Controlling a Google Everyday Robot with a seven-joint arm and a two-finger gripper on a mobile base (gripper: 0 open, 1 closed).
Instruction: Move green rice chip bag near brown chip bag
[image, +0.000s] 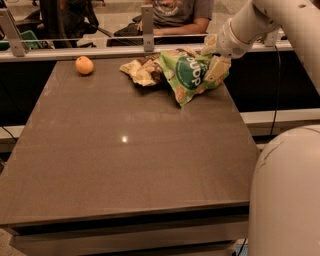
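The green rice chip bag (189, 74) is at the far right of the table, tilted, with its lower tip on the tabletop. Its left edge overlaps the brown chip bag (141, 71), which lies crumpled just to its left. My gripper (214, 60) comes down from the upper right and is opening at the green bag's right edge. One pale finger (218, 70) lies against the bag's front.
A small orange fruit (84, 65) sits at the far left of the brown table (125, 165). A rail with glass panels (147, 30) runs along the far edge, with a seated person behind it. My white base (287, 195) fills the lower right corner.
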